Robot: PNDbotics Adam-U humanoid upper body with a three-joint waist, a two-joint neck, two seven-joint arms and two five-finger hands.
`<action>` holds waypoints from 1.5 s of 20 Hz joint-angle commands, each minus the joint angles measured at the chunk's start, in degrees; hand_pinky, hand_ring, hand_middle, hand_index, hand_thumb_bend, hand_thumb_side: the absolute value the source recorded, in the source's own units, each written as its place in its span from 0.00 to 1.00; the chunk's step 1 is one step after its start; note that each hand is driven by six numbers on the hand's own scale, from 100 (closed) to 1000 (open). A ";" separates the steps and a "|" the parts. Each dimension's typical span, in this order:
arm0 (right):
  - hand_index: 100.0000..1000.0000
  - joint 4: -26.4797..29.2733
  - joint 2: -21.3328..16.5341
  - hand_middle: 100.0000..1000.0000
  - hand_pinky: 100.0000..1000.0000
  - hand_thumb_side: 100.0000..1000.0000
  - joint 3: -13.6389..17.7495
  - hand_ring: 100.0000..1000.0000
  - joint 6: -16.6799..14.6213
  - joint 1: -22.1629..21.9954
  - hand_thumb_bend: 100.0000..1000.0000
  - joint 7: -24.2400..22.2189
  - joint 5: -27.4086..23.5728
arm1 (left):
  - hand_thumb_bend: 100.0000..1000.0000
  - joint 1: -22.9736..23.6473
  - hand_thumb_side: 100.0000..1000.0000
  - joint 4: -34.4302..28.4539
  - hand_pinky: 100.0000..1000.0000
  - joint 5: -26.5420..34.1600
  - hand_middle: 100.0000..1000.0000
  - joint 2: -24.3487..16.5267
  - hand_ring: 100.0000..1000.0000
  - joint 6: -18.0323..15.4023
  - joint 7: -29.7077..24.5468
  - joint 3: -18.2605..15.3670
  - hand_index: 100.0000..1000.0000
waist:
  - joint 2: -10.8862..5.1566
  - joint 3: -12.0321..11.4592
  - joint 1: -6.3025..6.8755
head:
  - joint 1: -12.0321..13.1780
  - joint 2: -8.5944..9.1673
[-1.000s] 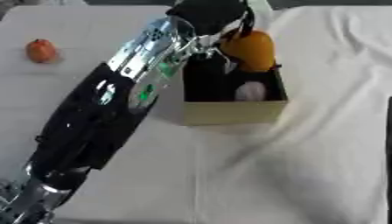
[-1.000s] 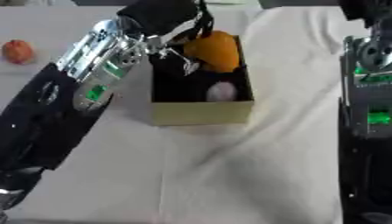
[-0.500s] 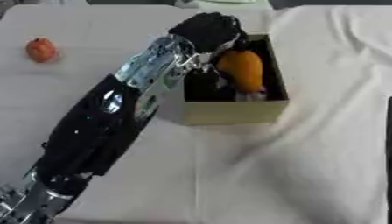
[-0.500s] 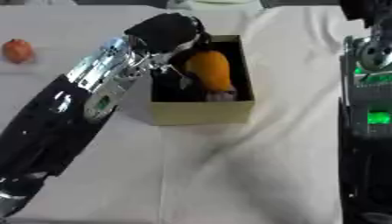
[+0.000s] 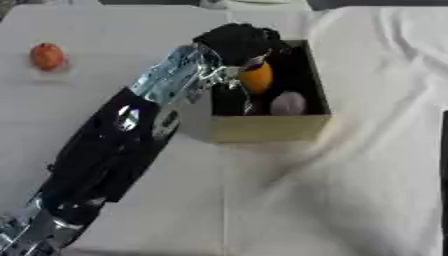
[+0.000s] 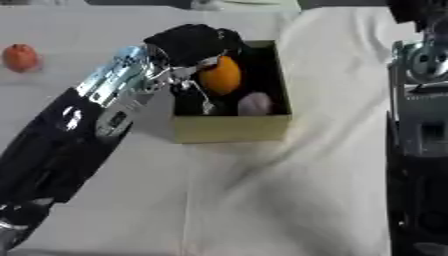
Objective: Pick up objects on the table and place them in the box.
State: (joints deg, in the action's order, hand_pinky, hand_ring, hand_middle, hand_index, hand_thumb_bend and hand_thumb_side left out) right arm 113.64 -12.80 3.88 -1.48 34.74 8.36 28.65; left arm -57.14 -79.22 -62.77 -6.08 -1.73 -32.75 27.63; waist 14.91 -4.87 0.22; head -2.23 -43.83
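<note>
1. While reaching over the box (image 5: 262, 127), the left hand (image 5: 234, 41) has opened and let go of an orange fruit (image 5: 256, 77) inside the box.
2. Pale round item (image 5: 287, 103): on box floor, beside the fruit.
3. Red-orange fruit (image 5: 47, 55): on table (image 5: 105, 25), far left, well apart.
4. Right hand: partly seen, at the right edge.

White cloth (image 5: 350, 200) covers the table, creased toward three o'clock. A dark strip (image 5: 157, 2) borders twelve o'clock. Lighting is even.
</note>
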 commanded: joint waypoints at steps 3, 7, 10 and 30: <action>0.79 0.95 -0.50 0.69 0.83 0.72 0.33 0.80 0.04 0.52 0.00 0.04 -0.26 | 0.42 -1.57 0.22 -3.94 0.58 1.74 0.81 -1.83 0.75 1.39 0.85 -3.56 0.91 | -1.13 -0.11 -0.10 | -0.42 -0.29; 0.79 0.95 -0.57 0.70 0.83 0.72 0.39 0.80 0.07 0.48 0.00 0.11 -0.20 | 0.32 -2.48 0.23 -8.51 0.55 5.82 0.78 -4.09 0.71 3.38 0.94 -5.90 0.89 | -1.21 -0.31 -0.10 | -0.70 -0.29; 0.79 0.95 -0.62 0.70 0.83 0.72 0.41 0.80 0.07 0.49 0.00 0.12 -0.15 | 0.27 -3.00 0.23 -12.08 0.53 9.38 0.77 -6.05 0.70 5.02 0.20 -7.66 0.88 | -1.26 -0.42 -0.12 | -0.82 -0.29; 0.79 0.95 -1.78 0.70 0.83 0.72 0.75 0.80 0.58 1.00 0.00 0.29 0.74 | 0.46 1.00 0.20 -3.87 0.59 9.42 0.81 -30.39 0.75 10.82 2.01 -18.21 0.88 | -1.50 -1.47 -0.54 | -2.40 -0.29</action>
State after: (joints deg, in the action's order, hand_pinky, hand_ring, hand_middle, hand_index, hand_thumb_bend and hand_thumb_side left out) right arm 113.64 -13.40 4.26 -0.98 34.79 8.60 29.14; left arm -55.38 -84.20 -52.85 -33.81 9.17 -31.23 10.53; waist 14.67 -6.30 -0.46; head -4.61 -43.83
